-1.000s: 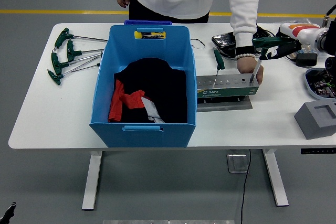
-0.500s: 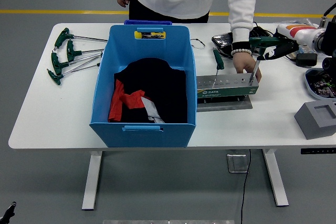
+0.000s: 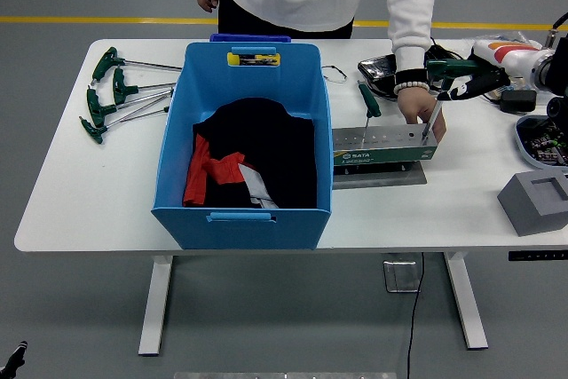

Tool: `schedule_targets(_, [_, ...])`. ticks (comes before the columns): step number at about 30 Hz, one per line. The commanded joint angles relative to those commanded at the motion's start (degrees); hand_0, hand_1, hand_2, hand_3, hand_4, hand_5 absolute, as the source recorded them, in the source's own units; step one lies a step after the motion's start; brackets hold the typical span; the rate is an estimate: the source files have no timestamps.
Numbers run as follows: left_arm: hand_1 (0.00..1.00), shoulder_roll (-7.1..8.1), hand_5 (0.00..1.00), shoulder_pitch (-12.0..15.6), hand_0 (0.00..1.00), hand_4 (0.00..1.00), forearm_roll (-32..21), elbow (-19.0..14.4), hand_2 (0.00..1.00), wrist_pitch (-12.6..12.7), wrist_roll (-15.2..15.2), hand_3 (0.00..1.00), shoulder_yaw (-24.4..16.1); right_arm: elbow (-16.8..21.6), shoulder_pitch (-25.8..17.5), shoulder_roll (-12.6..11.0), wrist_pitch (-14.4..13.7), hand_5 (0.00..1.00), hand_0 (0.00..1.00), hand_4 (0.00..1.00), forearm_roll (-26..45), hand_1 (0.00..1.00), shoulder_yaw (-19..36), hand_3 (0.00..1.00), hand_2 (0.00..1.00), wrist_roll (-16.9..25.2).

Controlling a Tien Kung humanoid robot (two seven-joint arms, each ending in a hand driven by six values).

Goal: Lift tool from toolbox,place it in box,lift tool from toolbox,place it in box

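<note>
Near edge of the table [image 3: 106, 210]: bare on the left, a grey block [image 3: 535, 202] at the right corner.

Mid-table: blue box [image 3: 242, 144], open top, dark and red cloth inside. This is where the tools go, so it sits right against the toolbox [image 3: 383, 147], a grey metal rack with a row of holes that stands tools upright for a straight pull.

One tool [image 3: 368, 106] stands in a hole on the rack's left part, green handle up, untouched.

A second tool [image 3: 437, 99] stands at the rack's right end. Your right hand [image 3: 470, 84] is closed around its green T-handle, shaft still seated or only just rising; you can't tell which.

A person's hand [image 3: 419, 111] rests on the rack's right end, probably to pin it down while the tool is drawn out.

Far left corner: spare T-wrenches [image 3: 111, 95] lying flat.

Far right: clutter, partly cut off by the frame. The right fingers blur into the handle. Left hand just a tip in the bottom left corner of view.
</note>
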Motion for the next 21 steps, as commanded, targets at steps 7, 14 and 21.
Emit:
schedule_targets(7, [0.936, 0.04, 0.791, 0.2, 0.920, 0.710, 0.3, 0.0, 0.924, 0.1, 0.1, 0.761, -0.3, 0.7, 0.1, -0.4, -0.1, 0.811, 0.112, 0.998, 1.5, 0.033, 0.1, 0.038, 0.058, -0.2])
schedule_targets(14, [0.936, -0.04, 0.792, 0.3, 0.920, 0.710, 0.6, 0.0, 0.924, 0.1, 0.2, 0.762, -0.6, 0.9, -0.2, -0.5, -0.3, 0.852, 0.110, 0.998, 2.4, 0.030, 0.2, 0.034, 0.056, -0.3])
schedule_targets(21, [0.936, -0.09, 0.793, 0.5, 0.920, 0.710, 1.0, 0.0, 0.924, 0.2, 0.4, 0.763, -0.9, 1.3, -0.7, -0.5, -1.0, 0.868, 0.108, 0.998, 3.0, 0.025, 0.5, 0.030, 0.054, -0.6])
